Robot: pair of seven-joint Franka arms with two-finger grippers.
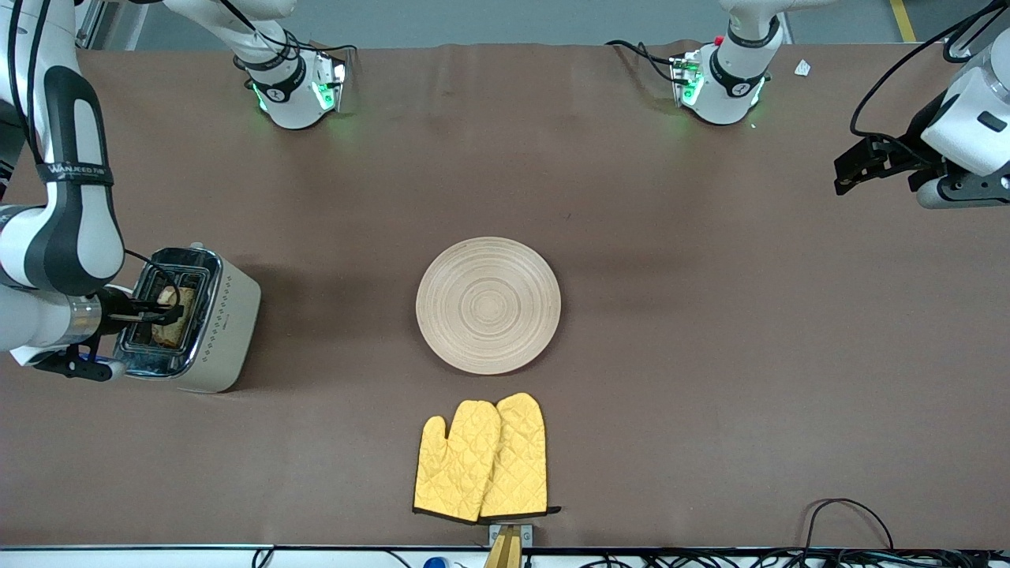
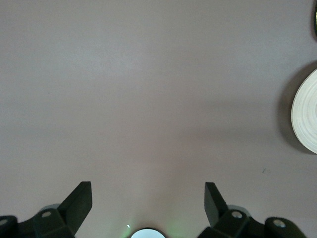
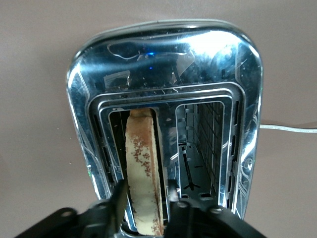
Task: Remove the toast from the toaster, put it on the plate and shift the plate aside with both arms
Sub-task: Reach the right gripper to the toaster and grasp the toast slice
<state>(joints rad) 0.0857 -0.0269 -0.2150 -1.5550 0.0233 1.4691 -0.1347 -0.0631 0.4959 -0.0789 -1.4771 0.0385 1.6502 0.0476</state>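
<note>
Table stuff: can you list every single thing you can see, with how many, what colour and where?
toaster: one, cream with a shiny silver top, at the right arm's end of the table.
toast: one slice, light brown, standing in one toaster slot; the slot beside it is empty.
plate: one, pale wood with ring grooves, mid-table, bare.
oven mitts: two, yellow, overlapping, nearer the front camera than the plate.
table: one, brown cover.
cables: black, at the table edge nearest the front camera.
right gripper: one, black, over the toaster, fingers on either side of the toast.
left gripper: one, black, open, waiting over bare table at the left arm's end.
</note>
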